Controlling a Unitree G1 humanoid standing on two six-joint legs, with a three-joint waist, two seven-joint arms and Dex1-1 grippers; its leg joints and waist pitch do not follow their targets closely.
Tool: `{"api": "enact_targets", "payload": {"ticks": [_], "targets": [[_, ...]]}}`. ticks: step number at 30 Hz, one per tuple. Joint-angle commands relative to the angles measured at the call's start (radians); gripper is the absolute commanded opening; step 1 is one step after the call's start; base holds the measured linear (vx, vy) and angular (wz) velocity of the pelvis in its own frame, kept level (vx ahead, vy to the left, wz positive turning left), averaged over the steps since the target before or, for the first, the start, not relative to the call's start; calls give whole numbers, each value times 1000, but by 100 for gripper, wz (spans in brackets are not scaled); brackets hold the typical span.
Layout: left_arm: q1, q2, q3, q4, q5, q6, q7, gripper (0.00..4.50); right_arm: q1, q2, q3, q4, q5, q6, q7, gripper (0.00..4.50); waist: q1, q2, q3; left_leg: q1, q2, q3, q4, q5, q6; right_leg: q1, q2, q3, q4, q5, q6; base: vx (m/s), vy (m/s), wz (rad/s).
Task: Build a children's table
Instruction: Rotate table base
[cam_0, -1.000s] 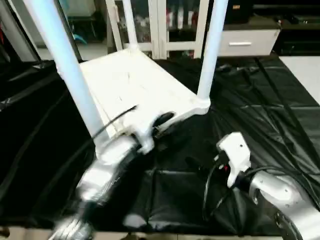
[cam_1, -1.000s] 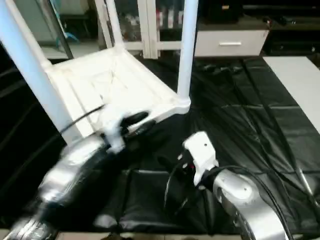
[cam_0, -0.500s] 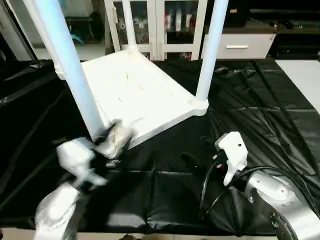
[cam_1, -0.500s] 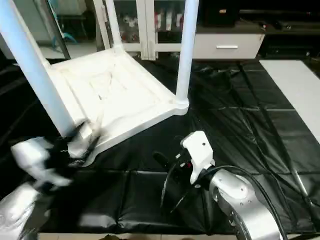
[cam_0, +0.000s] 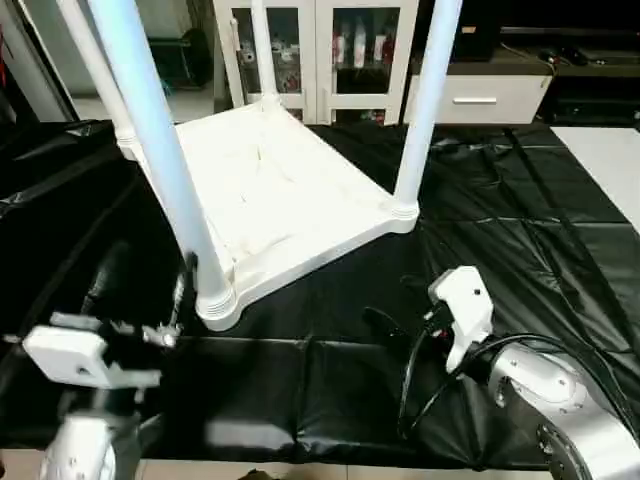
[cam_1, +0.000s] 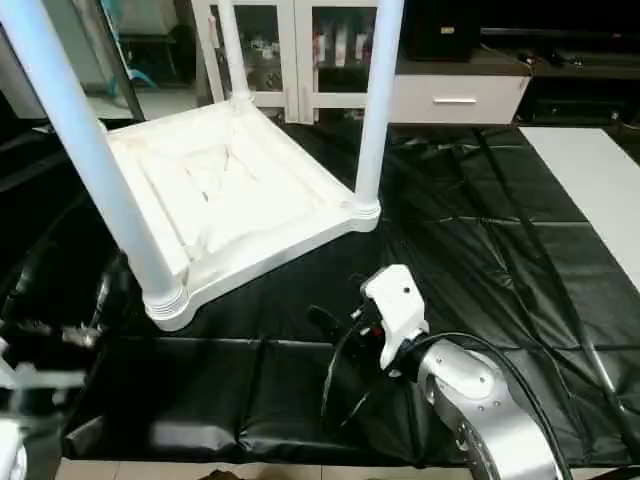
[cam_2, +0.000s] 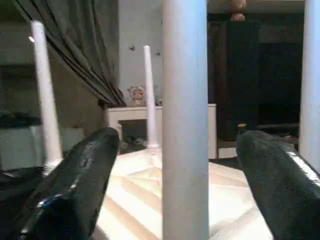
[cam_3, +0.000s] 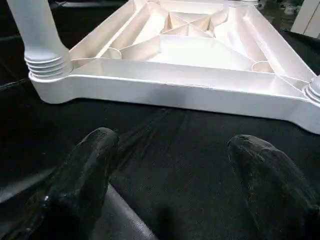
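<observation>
The children's table (cam_0: 290, 200) is lying upside down on the black-covered work surface (cam_0: 520, 230), filling the upper centre-left of the head views, with its ribbed underside facing up and its white legs rising out of the corner sockets. The nearest leg (cam_0: 160, 150) is standing in the socket at the centre-left of the frame, another leg (cam_0: 425, 100) is standing at the upper centre-right, and two more are showing toward the top. The left gripper (cam_2: 182, 200) is sitting at the lower left of the head view, just beside the nearest leg; its black fingers (cam_2: 75, 190) are spread wide on either side of that leg without touching it, grasping nothing. The right gripper (cam_3: 175, 185) is hovering at the lower centre-right over the black cover, its fingers (cam_3: 265, 180) parted and empty, facing the tabletop's near edge. A white glass-door cabinet (cam_0: 320, 50) is standing behind.
</observation>
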Motion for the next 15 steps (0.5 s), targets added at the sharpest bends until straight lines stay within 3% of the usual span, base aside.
{"api": "enact_targets", "payload": {"ticks": [1, 8, 10, 11, 12, 14, 15], "targets": [[-46, 36, -19, 54, -53, 71, -54, 444, -10, -9, 2, 6, -1, -9, 22, 387, -9, -9, -31, 34, 68, -63, -103, -569, -94, -9, -51, 37, -98, -537, -19, 0, 0, 0], [-150, 97, -21, 184, -92, 138, -151, 444, -13, -16, 8, 4, 1, -8, 33, 387, -9, -8, -32, 40, 65, -60, -104, -576, -99, -14, -49, 40, -96, -501, -40, 0, 0, 0], [-234, 124, -2, 278, -92, 153, -158, 444, -17, -18, 14, 1, 0, -7, 38, 387, -9, -8, -33, 41, 65, -59, -104, -575, -98, -13, -49, 40, -95, -491, -48, 0, 0, 0], [-248, 128, 2, 292, -100, 165, -158, 444, -18, -18, 15, 0, 0, -7, 39, 387, -6, -7, -36, 51, 62, -55, -99, -574, -100, -20, -47, 42, -95, -486, -51, 0, 0, 0], [-292, 136, 9, 333, -109, 179, -160, 444, -19, -21, 19, -3, -1, -8, 43, 387, -6, -2, -36, 50, 63, -57, -100, -570, -101, -17, -49, 42, -94, -475, -57, 0, 0, 0], [-334, 143, 14, 369, -121, 212, -158, 444, -21, -21, 20, -4, -1, -8, 47, 387, -5, -3, -37, 49, 63, -58, -102, -572, -106, -13, -48, 39, -90, -455, -66, 0, 0, 0], [-399, 153, 16, 423, -136, 232, -172, 444, -22, -25, 20, -5, -3, -8, 53, 387, -9, -2, -34, 40, 66, -61, -107, -568, -107, -5, -49, 39, -86, -424, -79, 0, 0, 0]]}}
